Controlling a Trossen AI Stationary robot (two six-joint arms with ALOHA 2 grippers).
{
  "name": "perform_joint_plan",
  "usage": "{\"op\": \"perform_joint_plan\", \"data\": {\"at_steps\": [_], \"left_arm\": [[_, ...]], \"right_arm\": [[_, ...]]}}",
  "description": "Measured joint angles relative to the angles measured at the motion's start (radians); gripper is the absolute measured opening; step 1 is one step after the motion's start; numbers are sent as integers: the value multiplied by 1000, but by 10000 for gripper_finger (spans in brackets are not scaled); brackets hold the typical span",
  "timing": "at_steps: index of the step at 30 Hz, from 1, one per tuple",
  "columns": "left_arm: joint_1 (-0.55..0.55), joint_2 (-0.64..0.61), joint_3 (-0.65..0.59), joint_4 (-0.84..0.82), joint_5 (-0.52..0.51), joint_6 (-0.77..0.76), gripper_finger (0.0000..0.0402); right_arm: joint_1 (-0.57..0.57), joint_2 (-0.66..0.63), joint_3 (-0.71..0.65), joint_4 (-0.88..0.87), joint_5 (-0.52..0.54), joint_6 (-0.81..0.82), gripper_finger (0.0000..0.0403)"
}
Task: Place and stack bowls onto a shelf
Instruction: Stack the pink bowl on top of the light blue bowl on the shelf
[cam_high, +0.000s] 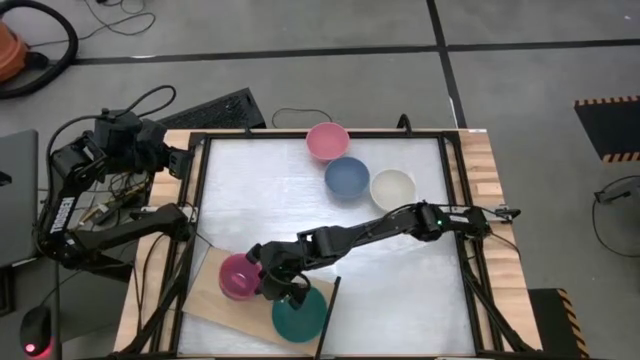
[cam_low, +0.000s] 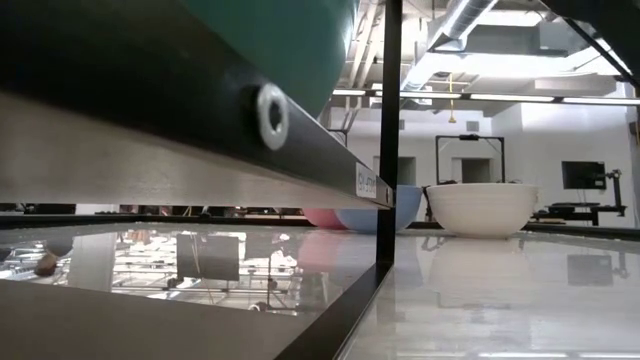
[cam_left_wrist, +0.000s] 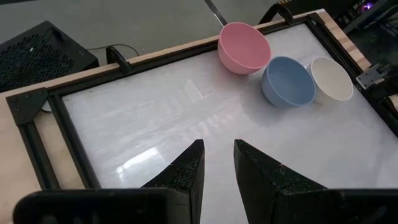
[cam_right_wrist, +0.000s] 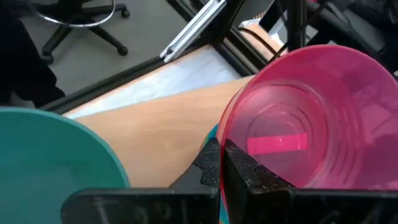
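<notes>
My right gripper (cam_high: 268, 285) (cam_right_wrist: 222, 155) reaches to the table's near left and is shut on the magenta bowl (cam_high: 238, 275) over the light-wood shelf (cam_high: 212, 300) (cam_right_wrist: 161, 130). A cyan sliver (cam_right_wrist: 212, 132) shows just outside the magenta rim. The larger teal bowl (cam_high: 298, 315) (cam_right_wrist: 56, 149) sits on the shelf to the right of it, and in the low view it (cam_low: 280, 40) fills the top. The light pink (cam_high: 327, 140), slate blue (cam_high: 347, 177) and cream white (cam_high: 392, 188) bowls stand on the tabletop near the far edge. My left gripper (cam_left_wrist: 217, 163) is open, waiting over the table's left edge (cam_high: 180, 160). My right gripper pinches the magenta bowl's rim (cam_right_wrist: 231, 140) on the side nearest the arm, one finger (cam_right_wrist: 245, 171) inside the bowl and one (cam_right_wrist: 208, 160) outside. The fingers come slanting down from the table's right. The bowl is mouth up over the shelf; whether it rests there I cannot tell.
The white tabletop (cam_high: 300, 200) has a black frame (cam_high: 195, 200) around it. A black upright post (cam_high: 331, 300) (cam_low: 390, 130) stands at the shelf's right side beside the teal bowl. The three bowls on the table also show in the left wrist view, pink (cam_left_wrist: 244, 47), blue (cam_left_wrist: 287, 81), cream (cam_left_wrist: 331, 79).
</notes>
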Motion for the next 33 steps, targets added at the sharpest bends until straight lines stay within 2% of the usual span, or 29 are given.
{"op": "perform_joint_plan", "data": {"at_steps": [17,25,29,33], "left_arm": [[0,0,0,-1,0,3,71],[0,0,0,-2,0,3,71],[0,0,0,-3,0,3,71],[0,0,0,-18,0,4,71]], "right_arm": [[-25,40,0,-45,0,29,23],[-24,40,0,-18,3,31,95],[-24,40,1,-6,15,40,114],[-19,11,0,-17,89,54,124]]}}
